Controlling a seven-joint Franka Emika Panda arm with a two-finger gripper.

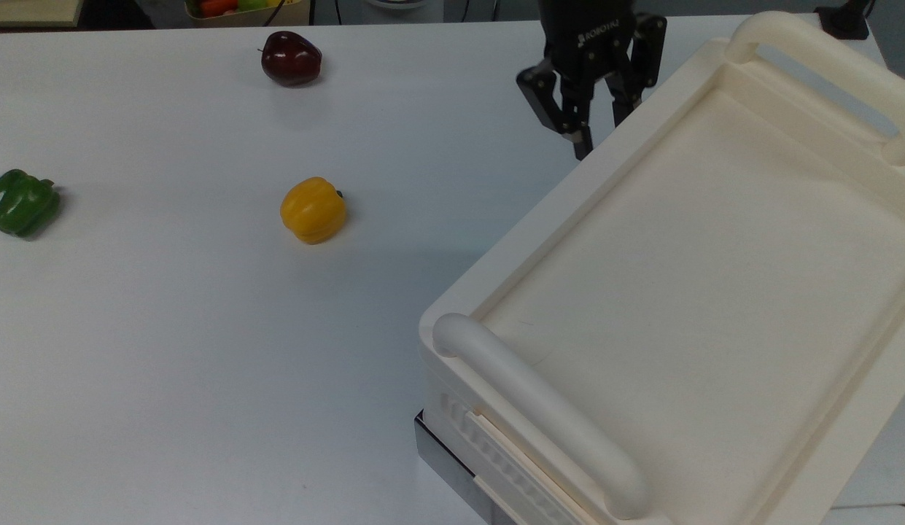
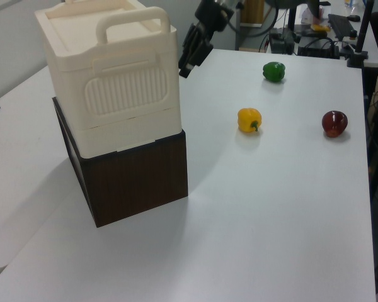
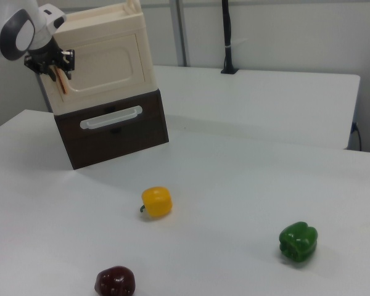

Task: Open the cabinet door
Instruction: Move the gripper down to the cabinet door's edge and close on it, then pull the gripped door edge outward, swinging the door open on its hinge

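Hanging beside the far edge of the cream cabinet, the black gripper points down with its two fingers spread apart, and nothing is seen between them in the top view. In the right view the gripper is at the upper left corner of the cabinet's front, just beside a small copper-brown strip near the edge of the cabinet door. This door is the cream panel on the front face, and it looks flat against the cabinet; whether the fingers touch it, I cannot tell. Under the cream part is a dark brown drawer with a pale bar handle. On the white table, in the top view, a yellow pepper lies at about 9 o'clock from the cabinet, a green pepper is farther in the same direction, and a dark red apple is at about 10 o'clock, all well apart from each other.
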